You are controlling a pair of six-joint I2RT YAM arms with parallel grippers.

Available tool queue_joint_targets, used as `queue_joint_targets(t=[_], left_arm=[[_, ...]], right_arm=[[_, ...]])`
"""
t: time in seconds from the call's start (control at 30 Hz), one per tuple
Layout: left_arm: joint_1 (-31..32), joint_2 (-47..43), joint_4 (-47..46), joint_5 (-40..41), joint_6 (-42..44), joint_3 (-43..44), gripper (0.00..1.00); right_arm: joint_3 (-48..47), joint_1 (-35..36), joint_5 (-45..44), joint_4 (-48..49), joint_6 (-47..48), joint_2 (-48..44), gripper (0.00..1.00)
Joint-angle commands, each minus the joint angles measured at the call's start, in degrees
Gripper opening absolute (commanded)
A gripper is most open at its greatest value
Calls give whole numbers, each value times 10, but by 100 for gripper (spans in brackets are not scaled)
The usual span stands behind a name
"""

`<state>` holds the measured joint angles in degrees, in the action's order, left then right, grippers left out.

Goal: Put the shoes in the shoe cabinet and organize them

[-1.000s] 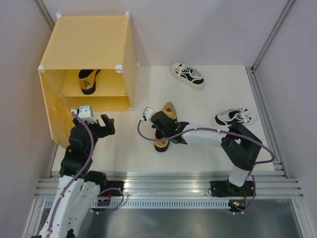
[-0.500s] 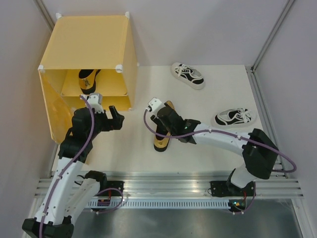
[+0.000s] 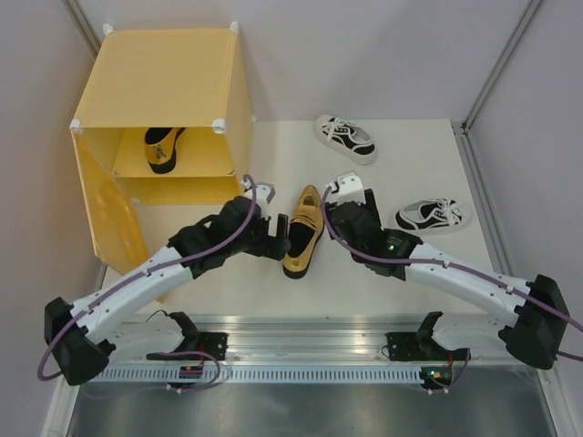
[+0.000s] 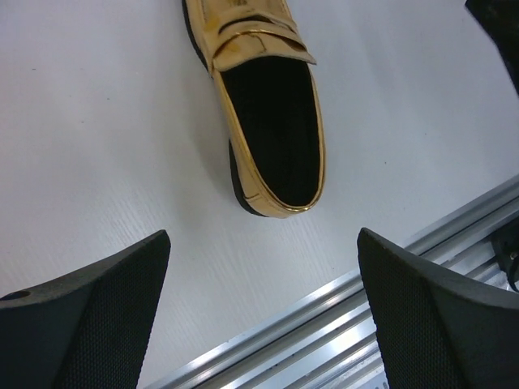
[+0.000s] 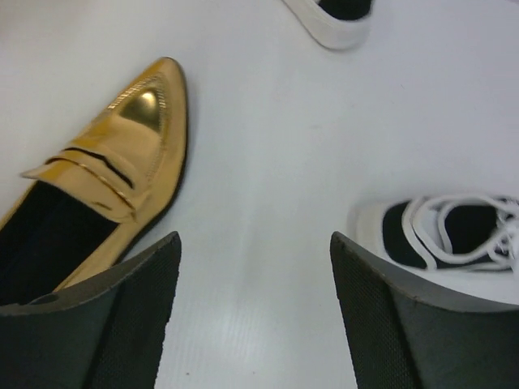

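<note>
- We see the left pincer [image 4: 263,243] released, jaws wide with nothing between them, the heel end of 1 gold loafer [image 4: 268,121] lying just ahead.
- The right pincer [image 5: 255,243] is likewise released and holds nothing; that loafer lies by one finger, a white sneaker [image 5: 454,235] by the other.
- From above, the loafer lies flat on the tabletop [image 3: 410,164] between the 2 pincers.
- The second white sneaker [image 3: 346,138] sits farther back.
- The shoe cabinet [image 3: 159,77] stands far left, door [image 3: 109,214] open, the other gold loafer [image 3: 161,148] on its inner shelf.
</note>
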<state>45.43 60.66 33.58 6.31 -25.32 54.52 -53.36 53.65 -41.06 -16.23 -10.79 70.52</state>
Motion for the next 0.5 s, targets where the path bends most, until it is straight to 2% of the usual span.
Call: queue_joint_targets(t=[0.0,0.07,0.2,0.47], left_arm=[[71,59,-8,96,-32,54,98],[111,92,-10,123,-25,71,96],[151,169,-9,135,-3,117,94],[162,290,-8,146,52,156,84]], right_arm=[[36,-41,-67,-49,-90,-56,79],[63,-65,-81,-75,-135,-91,84],[105,-141,-75,-114,-192,-153,91],[174,-163,-10,-113,-221,-263,91]])
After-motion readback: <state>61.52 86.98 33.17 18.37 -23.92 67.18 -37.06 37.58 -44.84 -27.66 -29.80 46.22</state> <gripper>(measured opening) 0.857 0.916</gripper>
